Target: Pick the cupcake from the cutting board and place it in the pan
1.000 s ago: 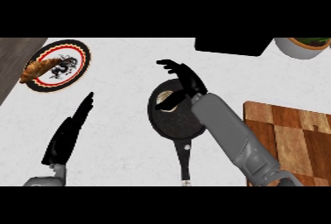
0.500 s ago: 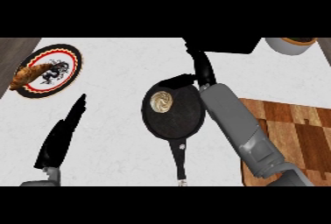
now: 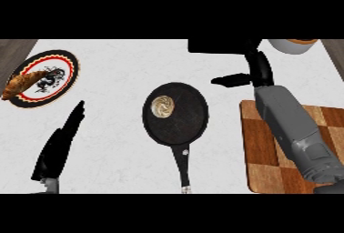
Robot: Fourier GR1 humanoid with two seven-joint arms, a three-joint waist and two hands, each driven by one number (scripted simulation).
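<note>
Okay, nearest you: the cutting board (image 3: 265, 150) sits at the right with your right forearm lying over it. Your left hand (image 3: 59, 144) rests at lower left, fingers straight. Mid-surface, the black pan (image 3: 176, 113) holds the cupcake (image 3: 162, 105) in its left part. Farther, your right hand (image 3: 256, 73) hangs above the white surface (image 3: 121, 68), fingers relaxed, holding nothing. Far left, a plate (image 3: 47, 77) carries a croissant (image 3: 23, 83).
</note>
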